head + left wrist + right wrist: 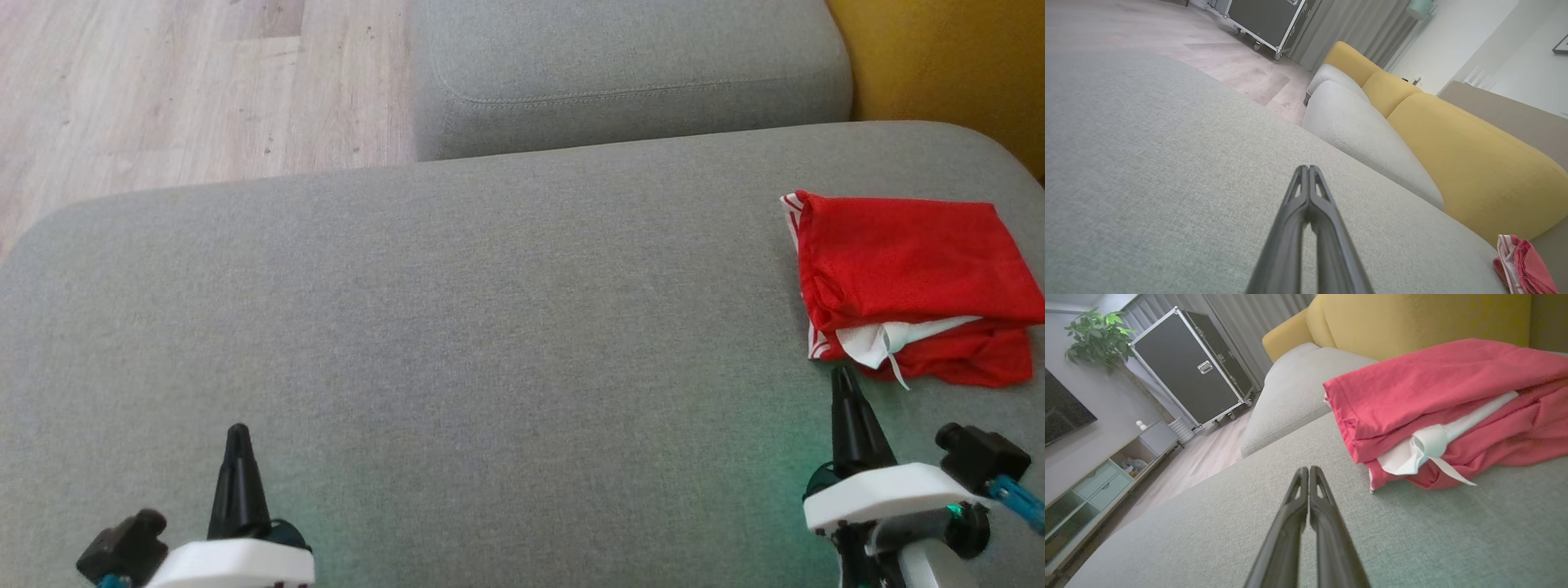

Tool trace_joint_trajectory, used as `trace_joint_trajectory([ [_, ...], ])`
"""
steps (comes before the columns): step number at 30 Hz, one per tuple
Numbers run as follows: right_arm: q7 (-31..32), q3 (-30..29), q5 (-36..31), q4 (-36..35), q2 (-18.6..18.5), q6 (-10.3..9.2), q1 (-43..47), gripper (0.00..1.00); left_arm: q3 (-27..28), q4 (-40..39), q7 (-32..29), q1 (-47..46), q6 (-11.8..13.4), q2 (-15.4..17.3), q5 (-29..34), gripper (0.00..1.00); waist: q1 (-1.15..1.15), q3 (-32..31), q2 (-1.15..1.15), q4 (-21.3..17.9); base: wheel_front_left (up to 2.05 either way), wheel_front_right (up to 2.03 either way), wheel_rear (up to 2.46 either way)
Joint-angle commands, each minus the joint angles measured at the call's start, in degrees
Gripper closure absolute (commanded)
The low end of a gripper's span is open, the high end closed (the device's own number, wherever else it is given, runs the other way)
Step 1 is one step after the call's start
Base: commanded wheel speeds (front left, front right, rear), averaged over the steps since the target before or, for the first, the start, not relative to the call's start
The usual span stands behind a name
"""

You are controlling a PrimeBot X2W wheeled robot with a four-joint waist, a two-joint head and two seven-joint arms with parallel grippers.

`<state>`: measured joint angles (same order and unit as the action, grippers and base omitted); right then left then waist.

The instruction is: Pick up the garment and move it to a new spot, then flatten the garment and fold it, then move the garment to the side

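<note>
Folded garment (910, 269), long axis left-right

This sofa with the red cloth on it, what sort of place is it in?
Probably a home living room: a grey and yellow sofa, a potted plant and a low cabinet by a wood floor.
</note>
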<state>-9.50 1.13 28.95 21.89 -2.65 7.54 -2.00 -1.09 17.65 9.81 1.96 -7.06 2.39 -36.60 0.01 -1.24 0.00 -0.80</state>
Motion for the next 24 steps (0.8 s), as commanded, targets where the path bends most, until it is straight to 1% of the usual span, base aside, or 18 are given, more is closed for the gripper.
trace_joint_trajectory([
  [1,0.30,-0.17,1.45,-2.25,-0.10,-0.01,-3.06,1.00,1.18,-2.11,-0.23,-3.06,-0.10,0.15,-1.13,1.00,0.00,0.01,0.00,0.01,0.00,0.00,0.00],
  [24,4.09,-1.98,16.37,-3.61,-0.13,-0.02,-3.33,1.00,2.73,-2.46,-4.11,-4.29,-0.18,0.23,-14.28,1.00,0.00,0.35,0.00,0.20,0.00,0.00,0.00],
])
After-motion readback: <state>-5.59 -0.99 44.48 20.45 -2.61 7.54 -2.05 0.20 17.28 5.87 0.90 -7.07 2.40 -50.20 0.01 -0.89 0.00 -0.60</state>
